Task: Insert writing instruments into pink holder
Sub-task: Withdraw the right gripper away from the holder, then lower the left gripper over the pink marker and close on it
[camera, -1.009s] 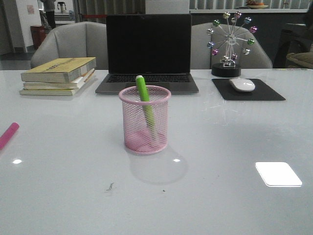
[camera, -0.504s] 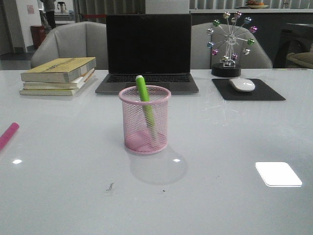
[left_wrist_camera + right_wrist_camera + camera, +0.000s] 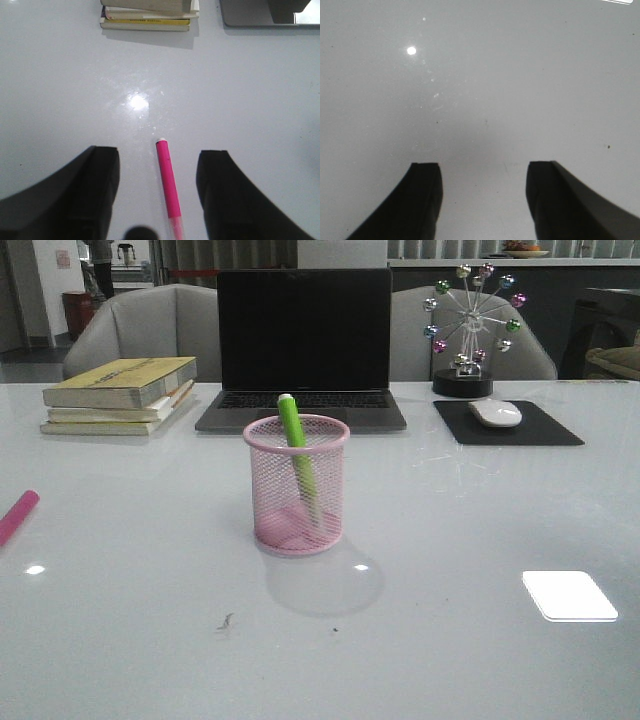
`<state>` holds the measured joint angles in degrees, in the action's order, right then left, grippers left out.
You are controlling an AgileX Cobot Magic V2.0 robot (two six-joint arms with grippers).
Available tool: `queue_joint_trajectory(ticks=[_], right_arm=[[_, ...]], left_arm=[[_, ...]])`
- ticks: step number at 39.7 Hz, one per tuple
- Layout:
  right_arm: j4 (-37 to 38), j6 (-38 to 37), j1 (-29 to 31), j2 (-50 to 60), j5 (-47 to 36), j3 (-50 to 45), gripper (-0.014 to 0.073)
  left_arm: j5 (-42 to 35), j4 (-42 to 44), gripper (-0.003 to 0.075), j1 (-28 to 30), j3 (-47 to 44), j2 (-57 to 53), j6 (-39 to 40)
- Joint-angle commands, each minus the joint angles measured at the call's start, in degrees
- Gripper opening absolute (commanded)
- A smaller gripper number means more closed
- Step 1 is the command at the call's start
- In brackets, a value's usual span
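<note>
The pink wire-mesh holder (image 3: 296, 485) stands mid-table with the lime green marker (image 3: 297, 455) leaning inside it, its top poking above the rim. The magenta pink marker (image 3: 17, 516) lies flat on the table at the far left edge of the front view. In the left wrist view that pink marker (image 3: 168, 183) lies between the spread fingers of my left gripper (image 3: 158, 156), which is open and hovers above it without touching. My right gripper (image 3: 483, 167) is open over bare table, holding nothing. Neither arm shows in the front view.
A stack of books (image 3: 120, 395) sits at the back left, also seen as books (image 3: 147, 12) ahead of the left gripper. A laptop (image 3: 304, 350) stands behind the holder. A mouse (image 3: 495, 413) on a black pad and a ball ornament (image 3: 470, 325) are back right.
</note>
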<state>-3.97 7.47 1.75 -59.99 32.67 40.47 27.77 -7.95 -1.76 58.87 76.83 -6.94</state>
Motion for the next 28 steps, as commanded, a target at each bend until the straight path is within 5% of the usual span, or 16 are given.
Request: queue_joint_trajectory(ticks=[1, 12, 28], right_arm=[[0.3, 0.0, 0.5, 1.3, -1.5, 1.5, 0.0486], [1.2, 0.0, 0.5, 1.3, 0.5, 1.5, 0.0486], [1.3, 0.0, 0.5, 1.3, 0.5, 1.5, 0.0486]], left_arm=[[0.4, -1.0, 0.0407, 0.1, 6.3, 2.7, 0.6], [8.7, -1.1, 0.0407, 0.1, 15.2, 13.6, 0.6], [9.3, -2.1, 0.0407, 0.1, 16.5, 24.6, 0.6]])
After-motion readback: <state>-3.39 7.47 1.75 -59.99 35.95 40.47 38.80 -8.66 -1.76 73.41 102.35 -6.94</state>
